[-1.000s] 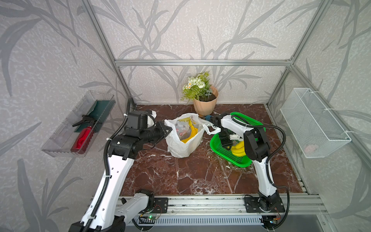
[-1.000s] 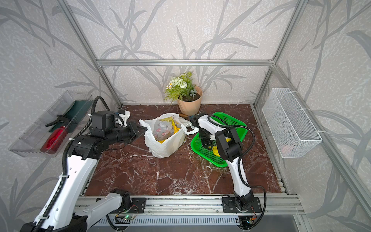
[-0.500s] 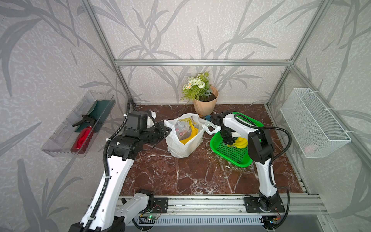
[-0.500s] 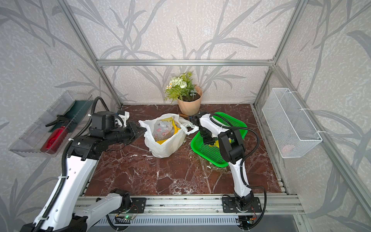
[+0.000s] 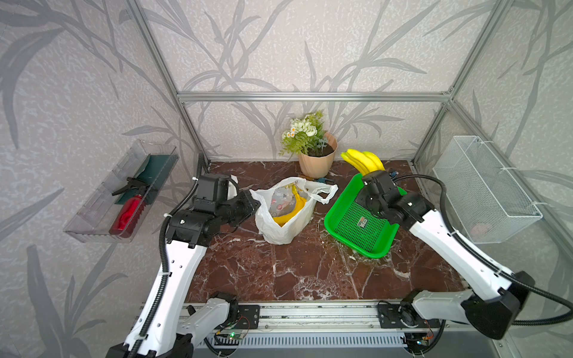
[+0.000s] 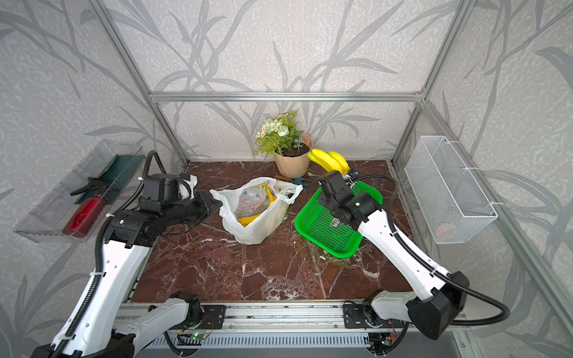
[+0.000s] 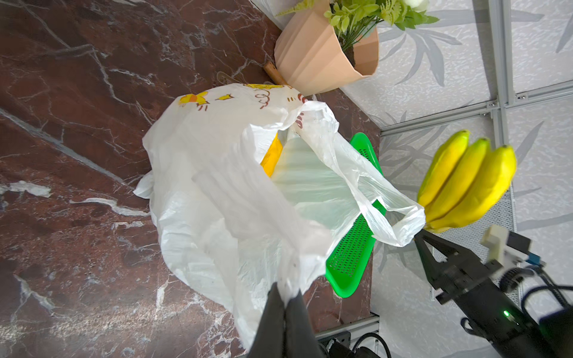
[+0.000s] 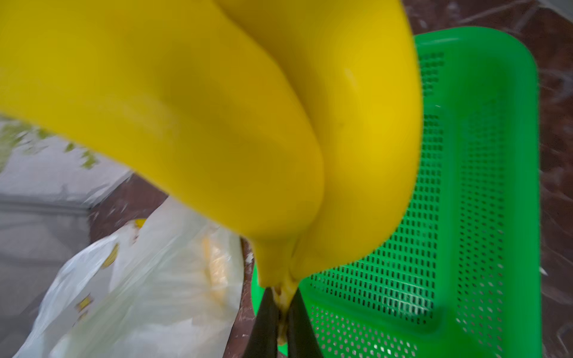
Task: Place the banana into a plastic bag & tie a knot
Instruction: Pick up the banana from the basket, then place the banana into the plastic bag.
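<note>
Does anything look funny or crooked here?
Yes. The right end effector pinches a banana bunch by its stem, so the bananas stick straight up in the air near the basket instead of hanging down.

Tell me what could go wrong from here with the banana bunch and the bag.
1. The right gripper pinches the banana bunch only by its stem, so the raised bunch could swing or slip out.
2. The left gripper holds just one edge of the plastic bag. Its loose handle lies on the bunch's side and could snag or fold the mouth shut.
3. A banana already inside leaves less room.
</note>
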`<state>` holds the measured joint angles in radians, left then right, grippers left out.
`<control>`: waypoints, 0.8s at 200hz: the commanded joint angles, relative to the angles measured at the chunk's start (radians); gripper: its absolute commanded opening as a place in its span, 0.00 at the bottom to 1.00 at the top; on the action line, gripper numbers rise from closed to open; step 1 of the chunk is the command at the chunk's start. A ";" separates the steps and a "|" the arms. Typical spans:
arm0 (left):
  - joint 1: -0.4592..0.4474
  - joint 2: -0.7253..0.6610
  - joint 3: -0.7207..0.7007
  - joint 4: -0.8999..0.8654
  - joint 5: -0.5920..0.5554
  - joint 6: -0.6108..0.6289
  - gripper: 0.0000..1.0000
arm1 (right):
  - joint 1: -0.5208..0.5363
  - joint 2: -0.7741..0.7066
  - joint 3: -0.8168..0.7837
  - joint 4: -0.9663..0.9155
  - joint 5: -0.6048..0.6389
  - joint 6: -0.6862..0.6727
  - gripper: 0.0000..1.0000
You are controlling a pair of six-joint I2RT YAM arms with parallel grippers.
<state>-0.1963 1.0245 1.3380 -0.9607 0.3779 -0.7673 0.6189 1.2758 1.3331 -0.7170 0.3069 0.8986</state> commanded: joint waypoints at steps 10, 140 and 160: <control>-0.003 0.007 0.042 -0.056 -0.077 0.036 0.00 | 0.093 0.056 0.094 0.247 -0.287 -0.502 0.00; -0.005 0.001 0.038 -0.058 -0.152 0.014 0.00 | 0.209 0.456 0.549 0.279 -0.590 -0.579 0.00; -0.005 -0.016 0.005 -0.048 -0.155 -0.001 0.00 | 0.209 0.491 0.559 0.276 -0.600 -0.540 0.00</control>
<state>-0.1974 1.0370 1.3659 -0.9958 0.2501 -0.7559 0.8314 1.7340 1.8545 -0.4595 -0.2615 0.3267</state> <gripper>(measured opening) 0.048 0.078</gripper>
